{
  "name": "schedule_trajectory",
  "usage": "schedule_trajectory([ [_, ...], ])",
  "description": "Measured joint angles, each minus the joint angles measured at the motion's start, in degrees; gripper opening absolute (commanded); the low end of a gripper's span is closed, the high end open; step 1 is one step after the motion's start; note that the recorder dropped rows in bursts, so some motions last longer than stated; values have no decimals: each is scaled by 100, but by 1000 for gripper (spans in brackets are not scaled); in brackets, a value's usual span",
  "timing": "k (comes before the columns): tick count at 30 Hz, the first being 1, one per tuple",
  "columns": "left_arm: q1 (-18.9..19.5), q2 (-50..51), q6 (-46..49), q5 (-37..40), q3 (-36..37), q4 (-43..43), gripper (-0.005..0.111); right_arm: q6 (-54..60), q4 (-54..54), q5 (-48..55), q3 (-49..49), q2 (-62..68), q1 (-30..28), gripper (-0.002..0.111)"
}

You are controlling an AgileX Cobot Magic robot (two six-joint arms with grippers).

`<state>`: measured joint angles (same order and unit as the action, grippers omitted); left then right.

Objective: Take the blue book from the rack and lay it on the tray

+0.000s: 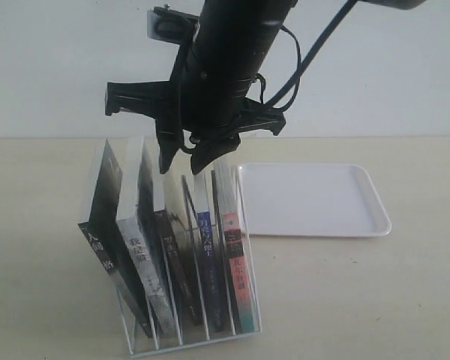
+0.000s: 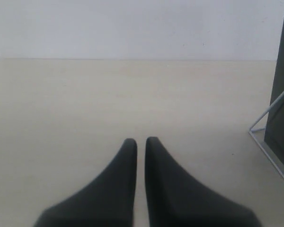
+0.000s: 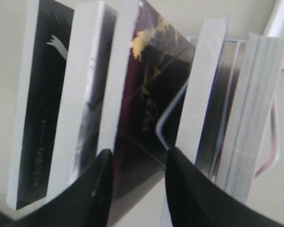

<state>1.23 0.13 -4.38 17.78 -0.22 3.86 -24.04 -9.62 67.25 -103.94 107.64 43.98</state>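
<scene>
Plainly, your right gripper (image 1: 186,157) hung just above the rack (image 1: 199,339) with its jaws spread and nothing in them. The left gripper (image 2: 140,142) sat low over bare table, fingers drawn almost together and empty. The blue book (image 1: 210,259) stood in its slot, second from the tray (image 1: 315,196) end, between the dark brown-spined book (image 1: 176,262) and the pink-and-teal-spined book (image 1: 236,266).

The main risk was picking the wrong volume. In the right wrist view the open jaws framed the dark brown-spined book's cover. What looked like the blue book's page edge (image 3: 206,85) lay outside one finger, beyond a wire divider (image 3: 163,125). Had you descended and closed there, you would probably have lifted the brown one.

A second risk was the divider itself. A finger coming down on that wire could have snagged it and dragged or tipped the light rack, spilling the leaning books.

A third: the slots were narrow and the neighbours sat close. A finger wedged between covers might have pinched two books at once, or pushed the thin paperback sideways so that it bowed and slipped on the way out.

The tray lay well clear beside the rack, so the carry looked the easier part.
</scene>
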Motion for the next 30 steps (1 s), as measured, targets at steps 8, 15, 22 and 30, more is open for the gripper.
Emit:
schedule_trajectory([
  [8, 0, 0, 0, 0, 0, 0, 6, 33, -116, 10, 0, 8, 0, 28],
  [15, 0, 0, 0, 0, 0, 0, 6, 174, -429, 34, 0, 35, 0, 28],
  [22, 0, 0, 0, 0, 0, 0, 6, -30, 4, 71, 0, 35, 0, 28],
  [30, 0, 0, 0, 0, 0, 0, 6, -54, 171, 118, -21, 24, 0, 28],
])
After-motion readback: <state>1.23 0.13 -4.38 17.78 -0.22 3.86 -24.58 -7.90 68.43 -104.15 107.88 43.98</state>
